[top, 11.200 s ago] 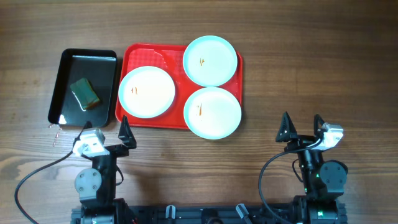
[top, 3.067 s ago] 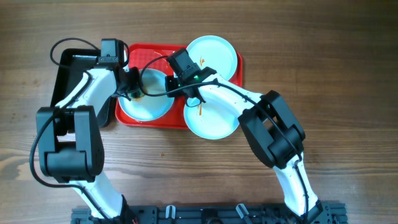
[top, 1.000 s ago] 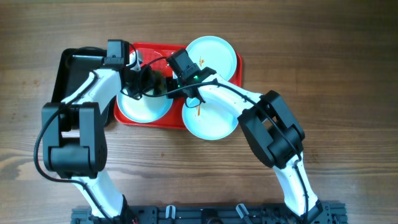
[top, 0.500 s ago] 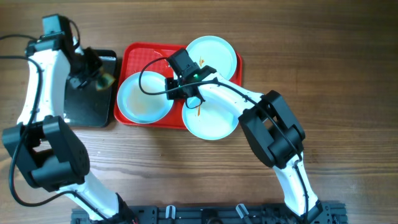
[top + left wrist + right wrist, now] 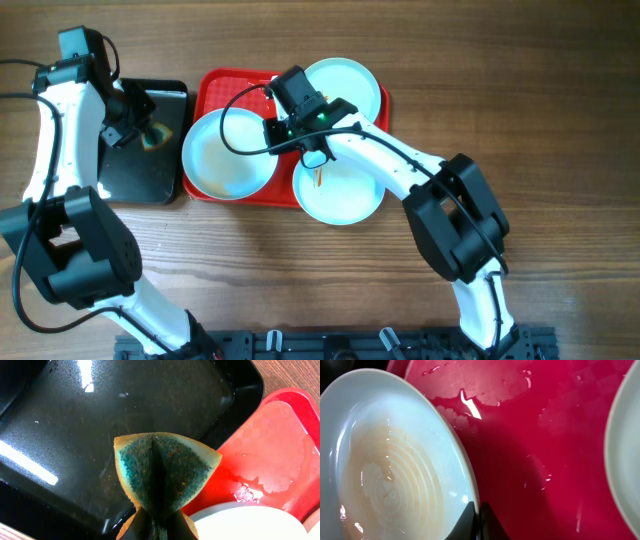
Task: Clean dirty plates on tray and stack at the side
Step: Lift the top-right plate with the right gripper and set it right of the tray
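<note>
Three pale plates lie on the red tray (image 5: pixel 215 85). My right gripper (image 5: pixel 283 135) is shut on the right rim of the left plate (image 5: pixel 230 155), which overlaps the tray's left edge; in the right wrist view the fingers (image 5: pixel 468 521) pinch that rim, and the plate (image 5: pixel 385 475) shows a faint brownish wet film. The front right plate (image 5: pixel 345 195) carries an orange smear, and the far right plate (image 5: pixel 345 85) a small one. My left gripper (image 5: pixel 140 128) hangs over the black tray (image 5: pixel 125 175), shut on a squeezed green-and-yellow sponge (image 5: pixel 165 472).
The black tray (image 5: pixel 100 420) is wet and shiny and sits directly left of the red tray (image 5: pixel 270 460), whose floor holds water droplets. A black cable loops from the right arm over the left plate. Bare wooden table lies all around.
My left gripper carried the sponge off the left plate and over to the black tray. The right gripper kept its hold on the rim, and the plate shifted slightly left.
</note>
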You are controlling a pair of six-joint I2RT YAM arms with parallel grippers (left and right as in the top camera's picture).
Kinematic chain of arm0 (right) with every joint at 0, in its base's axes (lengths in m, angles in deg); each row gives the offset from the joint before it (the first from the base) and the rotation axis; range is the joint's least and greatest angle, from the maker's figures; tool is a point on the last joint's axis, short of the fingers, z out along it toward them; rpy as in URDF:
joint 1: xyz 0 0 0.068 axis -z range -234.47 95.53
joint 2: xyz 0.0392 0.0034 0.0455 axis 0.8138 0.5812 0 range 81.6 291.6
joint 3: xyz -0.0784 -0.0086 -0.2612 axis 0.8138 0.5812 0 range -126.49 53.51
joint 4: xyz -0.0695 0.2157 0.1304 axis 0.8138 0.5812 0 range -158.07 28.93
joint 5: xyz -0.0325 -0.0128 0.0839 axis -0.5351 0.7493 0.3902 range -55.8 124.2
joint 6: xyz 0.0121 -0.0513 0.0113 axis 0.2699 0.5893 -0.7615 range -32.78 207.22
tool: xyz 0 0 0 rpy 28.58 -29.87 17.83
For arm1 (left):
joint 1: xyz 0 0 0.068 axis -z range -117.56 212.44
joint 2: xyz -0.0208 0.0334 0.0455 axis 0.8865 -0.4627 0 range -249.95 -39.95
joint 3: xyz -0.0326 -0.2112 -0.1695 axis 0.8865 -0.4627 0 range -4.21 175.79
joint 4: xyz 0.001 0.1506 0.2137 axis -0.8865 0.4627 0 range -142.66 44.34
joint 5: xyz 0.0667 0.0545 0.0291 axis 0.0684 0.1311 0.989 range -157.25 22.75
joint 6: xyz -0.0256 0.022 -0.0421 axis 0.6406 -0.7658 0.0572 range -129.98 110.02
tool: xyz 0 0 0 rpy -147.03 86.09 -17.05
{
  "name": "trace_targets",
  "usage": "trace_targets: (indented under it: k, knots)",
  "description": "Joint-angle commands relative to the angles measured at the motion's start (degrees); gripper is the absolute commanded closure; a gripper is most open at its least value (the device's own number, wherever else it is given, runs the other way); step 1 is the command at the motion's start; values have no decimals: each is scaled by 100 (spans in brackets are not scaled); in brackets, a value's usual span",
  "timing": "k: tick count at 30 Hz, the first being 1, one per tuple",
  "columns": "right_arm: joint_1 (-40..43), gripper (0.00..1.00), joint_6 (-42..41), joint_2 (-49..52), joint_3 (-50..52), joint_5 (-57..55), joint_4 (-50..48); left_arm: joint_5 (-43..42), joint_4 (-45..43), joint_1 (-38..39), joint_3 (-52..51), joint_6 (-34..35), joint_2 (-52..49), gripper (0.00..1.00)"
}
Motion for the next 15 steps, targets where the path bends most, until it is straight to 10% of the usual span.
trace_targets:
  k: [1,15]
  knots:
    - [293,96,125,-732,-11,391,57,98,11,-33,79,-74,129,96]
    - [-640,96,2371,-1663,-2,-5716,-157,101,-7,-33,79,-74,129,96]
